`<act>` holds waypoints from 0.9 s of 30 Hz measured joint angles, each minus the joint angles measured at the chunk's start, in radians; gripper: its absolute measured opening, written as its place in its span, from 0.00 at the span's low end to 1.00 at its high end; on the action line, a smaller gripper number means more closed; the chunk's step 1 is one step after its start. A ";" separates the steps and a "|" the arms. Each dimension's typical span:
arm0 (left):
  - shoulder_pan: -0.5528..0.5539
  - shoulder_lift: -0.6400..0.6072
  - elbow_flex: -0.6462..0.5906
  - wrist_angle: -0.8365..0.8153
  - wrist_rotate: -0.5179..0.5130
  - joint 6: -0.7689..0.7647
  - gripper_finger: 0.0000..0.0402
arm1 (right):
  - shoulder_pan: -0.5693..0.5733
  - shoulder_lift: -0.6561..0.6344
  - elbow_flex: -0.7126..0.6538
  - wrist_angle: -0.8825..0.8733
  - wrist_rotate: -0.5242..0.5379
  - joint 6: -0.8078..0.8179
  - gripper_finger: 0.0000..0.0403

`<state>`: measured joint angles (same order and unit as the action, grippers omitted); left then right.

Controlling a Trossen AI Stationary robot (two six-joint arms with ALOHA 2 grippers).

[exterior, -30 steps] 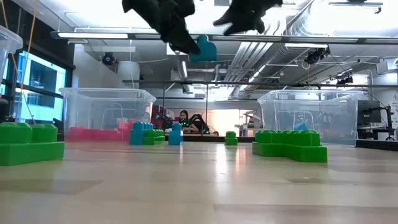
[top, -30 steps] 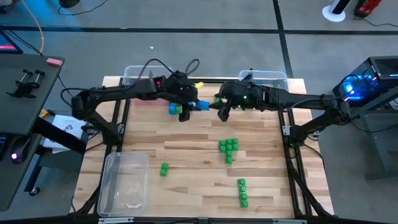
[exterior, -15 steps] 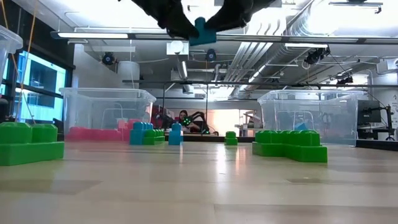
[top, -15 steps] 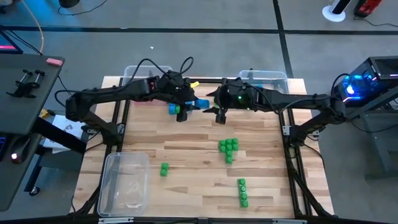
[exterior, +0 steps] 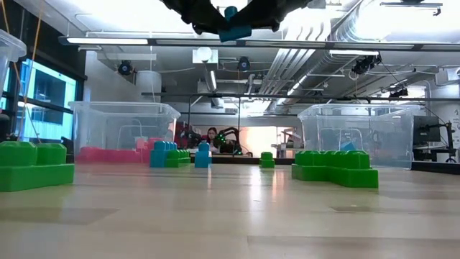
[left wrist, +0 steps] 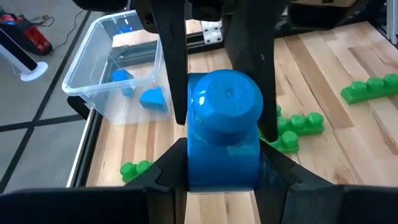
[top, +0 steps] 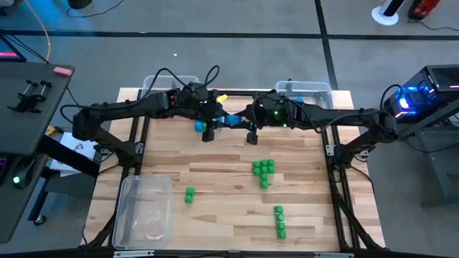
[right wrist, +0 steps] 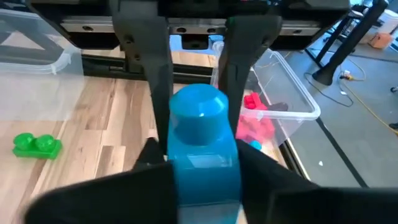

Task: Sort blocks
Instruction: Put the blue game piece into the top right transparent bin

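Above the table: a single blue block [top: 231,120] is held in the air between the two grippers, over the far middle of the wooden table [top: 215,208].
Left gripper [top: 219,118]: it is closed on one end of the blue block, as is seen past its own fingers in the left wrist view [left wrist: 224,134].
Right gripper [top: 247,122]: its fingers are drawn in on the other end of the same block [right wrist: 202,146], so the block is pinched from both sides at once.
Why it is held so: this is judged to be a hand-over from one arm to the other, so that the block can be carried to the bin on the right arm's side.
Blue bin [top: 305,89]: a clear bin at the far right corner, in which blue blocks [left wrist: 152,98] are already lying.
Red bin [top: 161,84]: a clear bin at the far left corner, in which red blocks [right wrist: 258,127] are seen.
Empty-looking bin [top: 143,211]: a third clear bin is set at the near left of the table.
Green blocks [top: 263,170]: several clusters are left scattered on the table, not yet sorted.
Small blue and green cluster [top: 203,127]: it lies on the table just under the left gripper.
Change from a second ago: the right gripper was then apart from the block and spread; it has been brought up and closed, and the block has been raised slightly in the low view [exterior: 231,23].
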<state>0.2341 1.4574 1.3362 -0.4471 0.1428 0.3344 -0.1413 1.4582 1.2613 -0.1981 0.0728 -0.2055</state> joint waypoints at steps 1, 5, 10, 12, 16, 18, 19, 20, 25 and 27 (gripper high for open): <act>-0.002 0.000 0.000 0.001 0.001 0.000 0.26 | 0.000 0.000 0.000 -0.001 0.001 0.005 0.12; -0.007 0.000 0.000 0.007 0.000 -0.003 0.26 | 0.000 0.000 0.000 -0.003 -0.002 0.009 0.02; -0.014 -0.008 0.000 -0.004 -0.001 -0.019 0.39 | 0.000 -0.001 0.000 0.001 -0.001 0.023 0.04; -0.015 -0.024 0.000 -0.019 -0.001 -0.019 0.48 | -0.003 -0.001 0.000 -0.007 0.003 0.022 0.02; 0.003 -0.078 0.000 -0.068 -0.042 -0.018 0.58 | -0.016 -0.008 0.000 -0.016 0.035 0.020 0.01; 0.020 -0.113 0.000 -0.105 -0.090 -0.013 0.59 | -0.027 -0.014 0.000 -0.041 0.040 0.015 0.01; 0.030 -0.133 0.000 -0.128 -0.118 -0.009 0.59 | -0.034 -0.017 0.000 -0.054 0.041 0.014 0.01; 0.043 -0.152 0.000 -0.153 -0.146 -0.007 0.60 | -0.041 -0.023 0.000 -0.069 0.043 0.014 0.01; 0.133 -0.233 -0.023 -0.234 -0.171 -0.058 0.60 | -0.079 -0.076 0.000 -0.246 0.126 0.039 0.01; 0.170 -0.264 -0.079 -0.200 -0.118 -0.100 0.60 | -0.100 -0.095 0.000 -0.342 0.165 0.076 0.01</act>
<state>0.4037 1.1930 1.2568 -0.6469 0.0246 0.2340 -0.2416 1.3632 1.2613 -0.5405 0.2380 -0.1292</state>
